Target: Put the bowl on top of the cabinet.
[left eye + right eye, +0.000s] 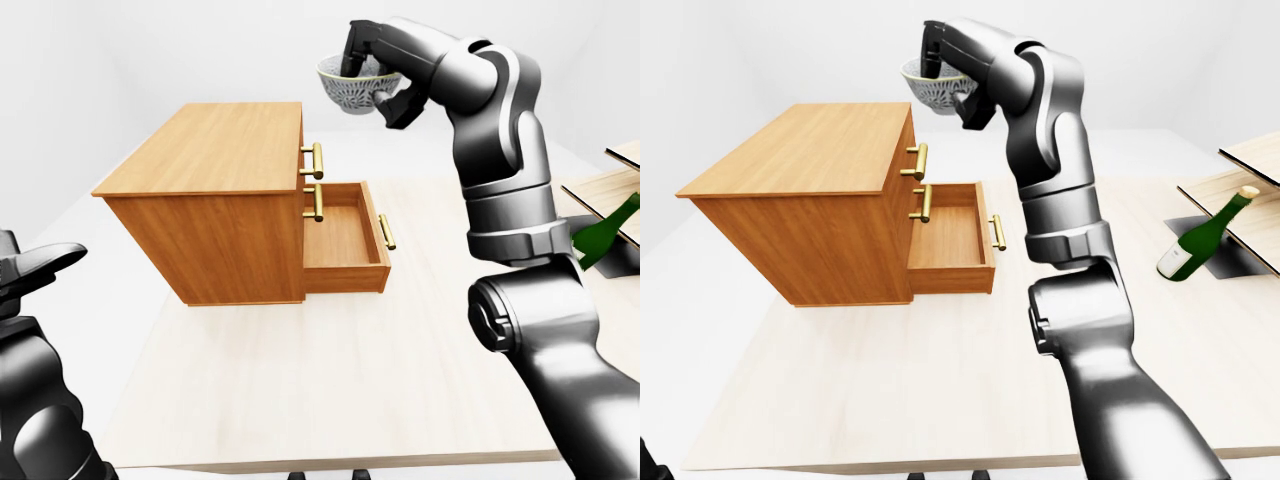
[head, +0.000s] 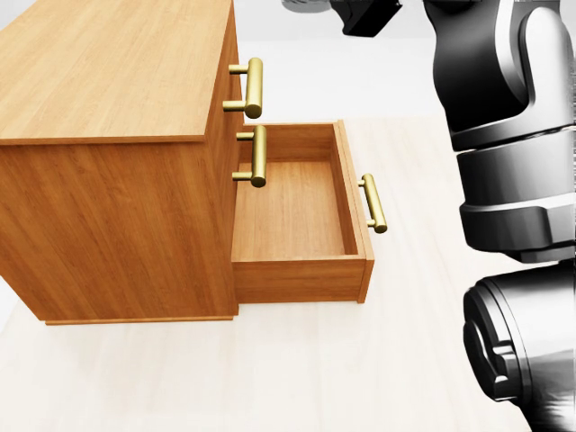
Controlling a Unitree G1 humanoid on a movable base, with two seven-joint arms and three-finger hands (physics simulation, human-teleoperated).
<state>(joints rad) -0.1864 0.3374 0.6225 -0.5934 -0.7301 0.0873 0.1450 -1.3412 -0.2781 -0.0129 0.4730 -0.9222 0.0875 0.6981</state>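
**A:** where's the bowl in this one?

**B:** the fingers (image 1: 350,55) are hooked over its rim, tips inside, pinching the wall. So the right hand (image 1: 375,55) has the bowl (image 1: 360,92) up in the air, higher than the cabinet (image 1: 215,150) top and off to its handle side, roughly above the pulled-out bottom drawer (image 1: 343,240). Not touching the cabinet.

**A:** left hand?

**B:** left hand (image 1: 30,265) sits low, well away from the cabinet's plain side. Can't tell its fingers. A green bottle (image 1: 1198,240) lies tilted on the table (image 1: 330,380), far past the drawer side.
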